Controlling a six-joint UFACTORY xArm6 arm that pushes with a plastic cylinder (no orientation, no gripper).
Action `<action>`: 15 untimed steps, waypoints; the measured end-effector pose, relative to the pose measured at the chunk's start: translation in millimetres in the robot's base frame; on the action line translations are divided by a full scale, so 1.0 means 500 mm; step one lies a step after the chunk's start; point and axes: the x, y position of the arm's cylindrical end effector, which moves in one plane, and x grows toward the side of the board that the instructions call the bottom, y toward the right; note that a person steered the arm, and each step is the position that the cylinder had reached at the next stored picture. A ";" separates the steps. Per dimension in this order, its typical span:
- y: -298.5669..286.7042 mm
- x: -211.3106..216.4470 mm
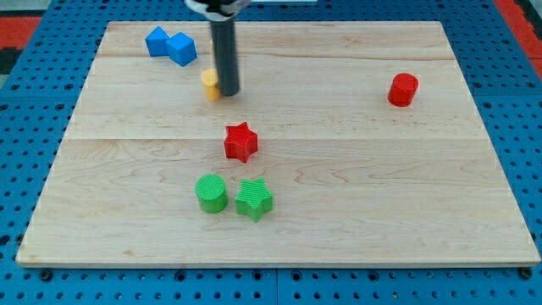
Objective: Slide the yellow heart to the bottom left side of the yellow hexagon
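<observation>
One small yellow block [209, 85] lies in the upper left part of the wooden board [356, 195]. My rod covers its right side, so I cannot tell whether it is the heart or the hexagon. A sliver of a second yellow block shows at the rod's left edge, above the first. My tip [227, 91] rests on the board right against the yellow block's right side, and the dark rod rises from it to the view's top.
Two blue blocks [158, 41] [181, 48] touch each other up and left of the yellow block. A red star [240, 141] lies below the tip. A green cylinder [212, 192] and a green star [253, 199] sit lower down. A red block [403, 89] is at the right.
</observation>
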 end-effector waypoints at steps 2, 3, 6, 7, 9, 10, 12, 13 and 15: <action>-0.107 0.030; -0.197 0.047; -0.057 0.001; -0.211 0.017; -0.229 -0.024; -0.143 -0.027; -0.112 -0.082; -0.311 -0.059; -0.391 -0.218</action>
